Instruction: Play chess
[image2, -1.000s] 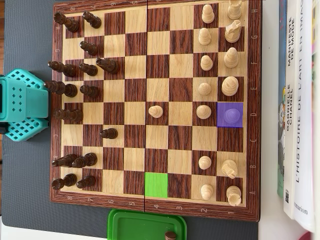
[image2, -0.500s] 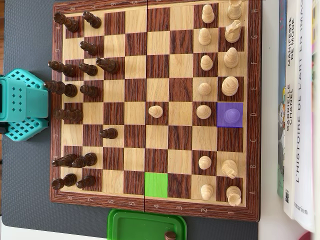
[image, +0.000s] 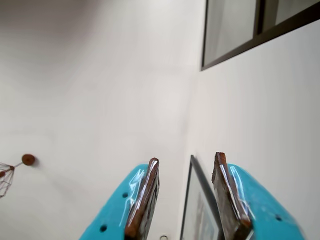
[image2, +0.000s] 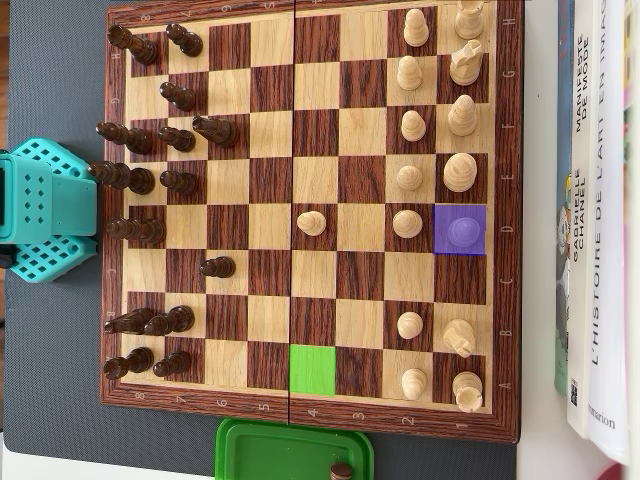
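Observation:
In the wrist view my gripper (image: 187, 159) is open and empty, its teal jaws with brown pads pointing up at a white wall and ceiling. In the overhead view the wooden chessboard (image2: 337, 180) lies flat, with dark pieces (image2: 130, 178) along its left side and light pieces (image2: 460, 172) along its right. A light pawn (image2: 312, 222) stands alone near the centre. One square with a piece on it is tinted purple (image2: 460, 230). An empty square at the bottom is tinted green (image2: 312, 368). Only the arm's teal body (image2: 40, 210) shows, left of the board.
A green lidded container (image2: 290, 450) sits below the board with a dark piece (image2: 342, 470) on it. Books (image2: 595, 220) lie along the right edge. A framed picture (image: 200, 210) and a window frame (image: 250, 35) show on the wall.

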